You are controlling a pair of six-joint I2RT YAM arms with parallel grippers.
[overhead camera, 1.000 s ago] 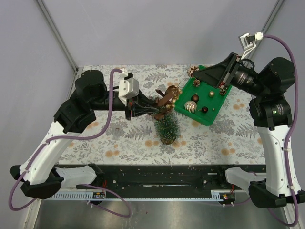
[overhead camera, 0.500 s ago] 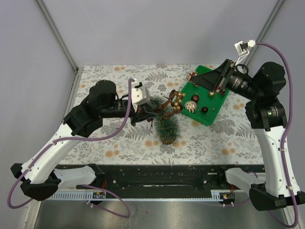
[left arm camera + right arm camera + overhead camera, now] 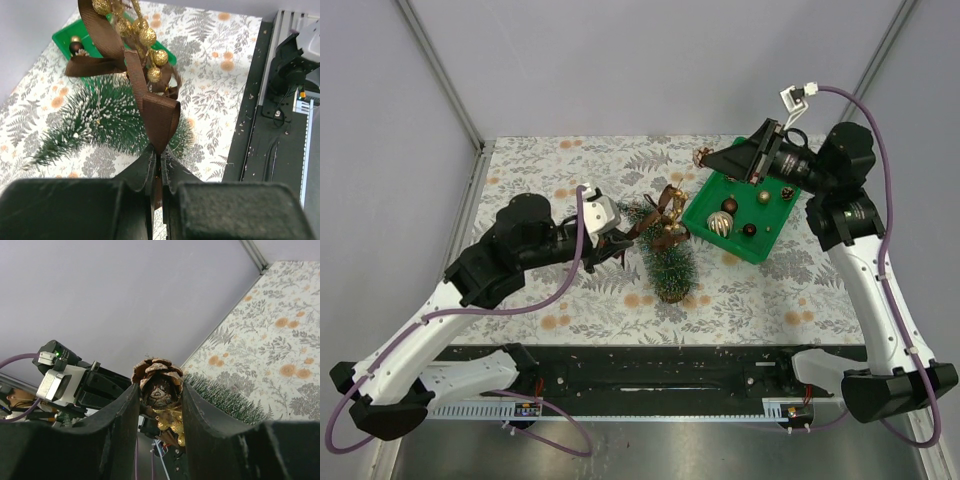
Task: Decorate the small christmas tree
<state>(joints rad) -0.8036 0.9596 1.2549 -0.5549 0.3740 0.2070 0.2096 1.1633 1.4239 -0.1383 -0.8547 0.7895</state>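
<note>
A robot test room, not a home.
Two robot arms (image 3: 440, 310) were bolted to a black rail (image 3: 650, 366) at the near edge of a table, and purple cables (image 3: 579, 235) ran along them. Plain grey walls (image 3: 620, 60) with metal bars (image 3: 440, 75) stood close around the table like a box. Only the leafy tablecloth (image 3: 540, 165) looked homey.

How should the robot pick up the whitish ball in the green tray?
Probably from straight above, pinching the whitish ball across its round middle. It lies low in the green tray, near the tray's wall, with a dark ball close on its far side, so coming sideways looks blocked. Being round, it could slip if held off-centre.
</note>
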